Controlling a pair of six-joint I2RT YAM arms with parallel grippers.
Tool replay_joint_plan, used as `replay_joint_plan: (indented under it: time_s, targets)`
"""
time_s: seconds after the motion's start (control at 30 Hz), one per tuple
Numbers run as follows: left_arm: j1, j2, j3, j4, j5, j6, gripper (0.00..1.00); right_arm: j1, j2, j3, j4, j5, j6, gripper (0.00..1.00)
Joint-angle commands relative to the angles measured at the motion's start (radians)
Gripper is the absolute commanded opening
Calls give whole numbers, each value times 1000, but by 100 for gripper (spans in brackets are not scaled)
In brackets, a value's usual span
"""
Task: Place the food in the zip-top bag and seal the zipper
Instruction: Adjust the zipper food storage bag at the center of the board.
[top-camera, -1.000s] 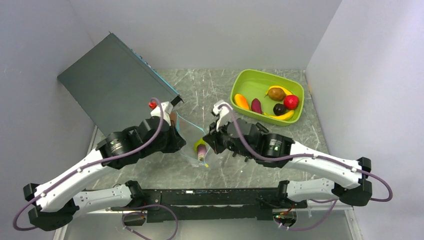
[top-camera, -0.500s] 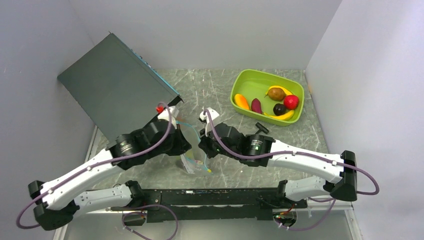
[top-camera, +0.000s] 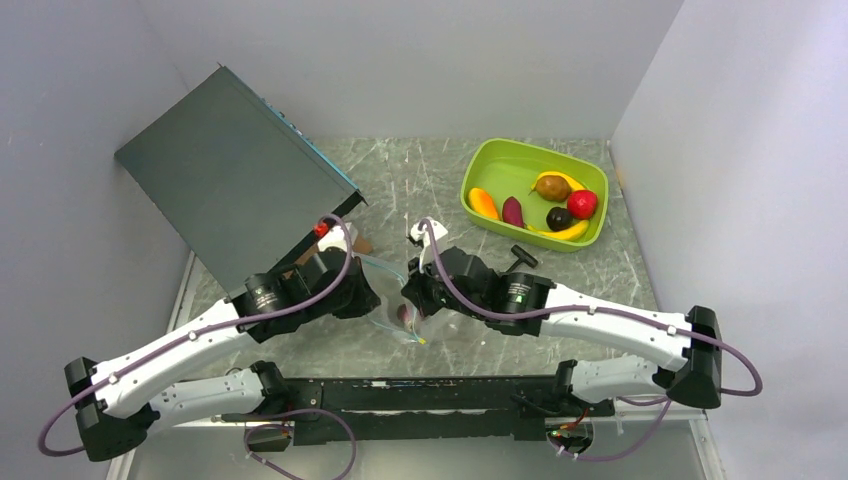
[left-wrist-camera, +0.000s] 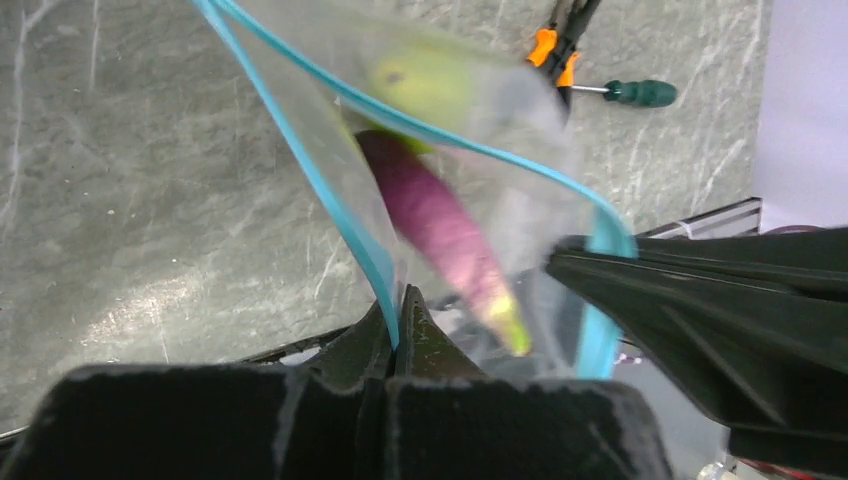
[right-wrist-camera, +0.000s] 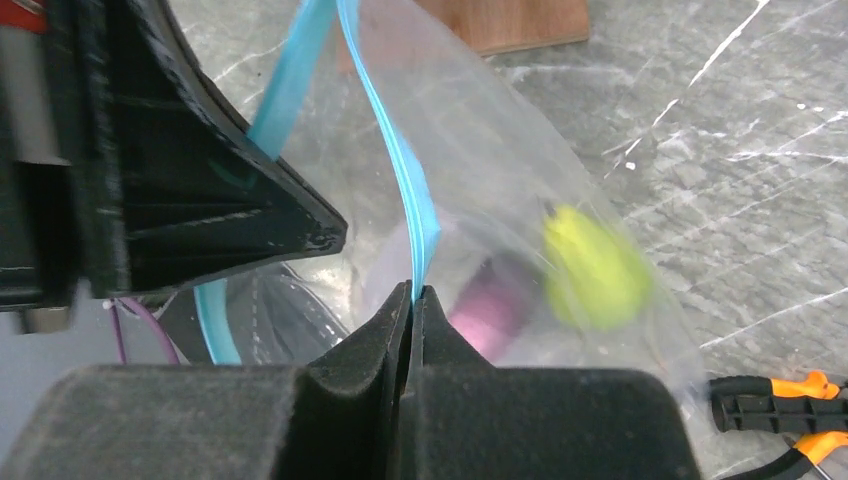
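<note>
The clear zip-top bag (top-camera: 392, 310) hangs between both grippers, its mouth open, near the table's front. Inside are a purple toy vegetable (left-wrist-camera: 440, 225) and a green pear (left-wrist-camera: 425, 82); both also show in the right wrist view, the purple one (right-wrist-camera: 495, 310) and the pear (right-wrist-camera: 595, 265). My left gripper (left-wrist-camera: 398, 300) is shut on one blue-green zipper (left-wrist-camera: 340, 205) strip. My right gripper (right-wrist-camera: 413, 295) is shut on the other strip (right-wrist-camera: 405, 190). The lime-green tray (top-camera: 483, 160) holds an orange piece (top-camera: 484, 203), a purple piece (top-camera: 513, 211), a brown pear (top-camera: 551, 186), a dark plum (top-camera: 559, 218), a red fruit (top-camera: 582, 203) and yellow bananas (top-camera: 567, 231).
A large dark grey box (top-camera: 225, 170) leans at the back left. Black-and-orange pliers (left-wrist-camera: 558, 45) and a green-handled screwdriver (left-wrist-camera: 630, 93) lie on the marble table beyond the bag. A brown wooden piece (right-wrist-camera: 500, 22) lies behind the bag.
Both arms have moved the bag nearer the front edge and lower. The green pear and purple piece have slid deeper into the bag. Both grippers have stayed shut on the zipper strips.
</note>
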Motion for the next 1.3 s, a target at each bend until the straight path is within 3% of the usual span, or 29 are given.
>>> replay_joint_plan:
  time_s: [0.0, 0.13, 0.3, 0.43, 0.6, 0.77, 1.0, 1.27]
  targets:
    - [4, -32, 145, 11, 2, 40, 0, 1, 0, 66, 16, -21, -24, 0]
    - [2, -61, 179, 45, 24, 78, 0, -1, -43, 81, 42, -14, -53, 0]
    - [5, -92, 31, 68, -9, 10, 0, -32, -60, 29, 73, -2, -11, 0]
    - [5, -105, -47, 96, 19, -21, 0, -52, -86, -78, 152, -87, 39, 0]
    - [5, -112, -30, 65, -35, -22, 0, -77, -31, -39, 85, -114, 44, 7]
    - [5, -96, -19, 39, -41, -19, 0, -76, -65, -23, 93, -133, -3, 28]
    - [5, -95, -54, 55, -33, -32, 0, -75, -109, 31, 98, -98, -87, 33]
    - [5, -106, -71, 75, -21, -34, 0, -91, -117, 129, 92, 103, -207, 43]
